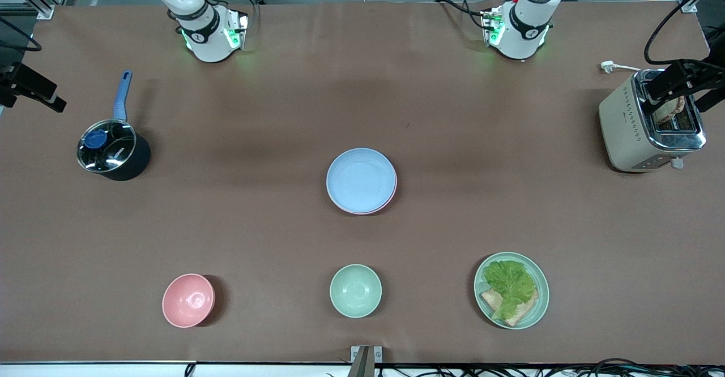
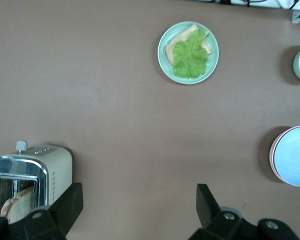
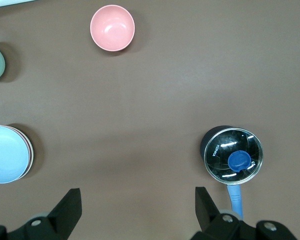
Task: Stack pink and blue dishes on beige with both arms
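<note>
lying mid-table, blue dish [image 1: 361, 179] sits well apart from both open end effectors.

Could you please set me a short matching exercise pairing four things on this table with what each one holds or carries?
Things:
1. toaster
2. mint-green plate
3. saucepan
4. pink plate

States:
A. covered by a glass lid
B. carries lettuce on bread
C. has the blue plate stacked on it
D. has a slice in its slot

Pairs: 1-D, 2-B, 3-A, 4-C
</note>
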Robot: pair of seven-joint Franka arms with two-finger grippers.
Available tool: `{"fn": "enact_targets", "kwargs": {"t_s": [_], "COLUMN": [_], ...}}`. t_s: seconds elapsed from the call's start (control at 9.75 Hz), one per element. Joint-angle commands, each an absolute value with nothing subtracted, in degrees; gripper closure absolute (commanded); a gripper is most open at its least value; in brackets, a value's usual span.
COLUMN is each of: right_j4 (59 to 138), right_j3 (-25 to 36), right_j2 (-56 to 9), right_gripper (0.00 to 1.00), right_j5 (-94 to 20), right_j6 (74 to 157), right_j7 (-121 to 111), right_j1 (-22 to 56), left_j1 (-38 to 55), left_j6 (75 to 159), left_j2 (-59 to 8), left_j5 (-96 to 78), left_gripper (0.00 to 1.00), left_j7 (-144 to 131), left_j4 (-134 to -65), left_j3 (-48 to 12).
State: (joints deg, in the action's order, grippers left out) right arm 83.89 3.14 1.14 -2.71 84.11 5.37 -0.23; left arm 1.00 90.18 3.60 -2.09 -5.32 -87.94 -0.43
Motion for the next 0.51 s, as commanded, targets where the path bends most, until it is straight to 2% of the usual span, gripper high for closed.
{"fn": "enact_targets", "kwargs": {"t_s": [0.0, 0.41], "right_j4": [82.97, 82.97], "right_j3": [2.46, 2.29], "right_j2": [0.26, 0.35], "right_gripper": [0.0, 0.0], "right_j5": [-1.41, -0.7], "right_j6": [83.58, 82.36], "right_j7": [5.01, 2.11], "right_j1": [-0.71, -0.97], "left_j1": [1.49, 1.58], "left_j6": [88.15, 88.24], "left_j2": [3.25, 2.81], "left_j5": [-2.2, -2.2], "left_gripper": [0.0, 0.0], "left_j7": [-3.88, -1.41], "left_j4": [-88.59, -88.51], "left_j3": [0.09, -0.09]}}
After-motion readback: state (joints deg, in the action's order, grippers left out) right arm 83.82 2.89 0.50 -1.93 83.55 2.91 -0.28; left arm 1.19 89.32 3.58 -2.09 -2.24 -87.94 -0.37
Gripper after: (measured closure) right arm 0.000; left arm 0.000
